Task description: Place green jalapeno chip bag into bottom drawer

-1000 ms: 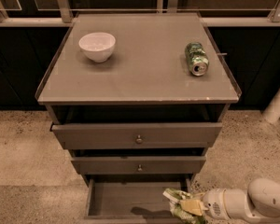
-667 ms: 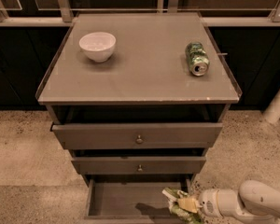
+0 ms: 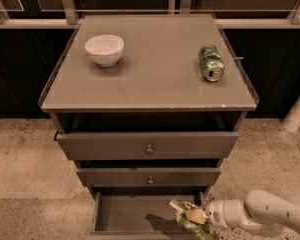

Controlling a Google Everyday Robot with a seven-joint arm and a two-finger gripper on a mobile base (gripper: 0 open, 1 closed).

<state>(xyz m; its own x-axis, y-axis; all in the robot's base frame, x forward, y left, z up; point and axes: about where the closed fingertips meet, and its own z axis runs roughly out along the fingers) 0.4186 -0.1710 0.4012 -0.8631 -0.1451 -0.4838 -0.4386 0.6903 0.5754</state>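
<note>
Hand (image 3: 206, 217), low at the right, clasps the green jalapeno chip bag (image 3: 183, 211) above the bottom drawer (image 3: 125, 215), at its near-right corner; bare floor lies leftward.

A: What colours sit by your white gripper (image 3: 202, 217), low right over the bottom drawer (image 3: 135, 215)?
B: It clasps your green jalapeno chip bag (image 3: 186, 220), green with cream patches; the drawer is grey-brown; your bowl (image 3: 104, 49) is white; the can (image 3: 210, 62) mottled green, silver-ended; the floor (image 3: 20, 154) speckled beige.
</note>
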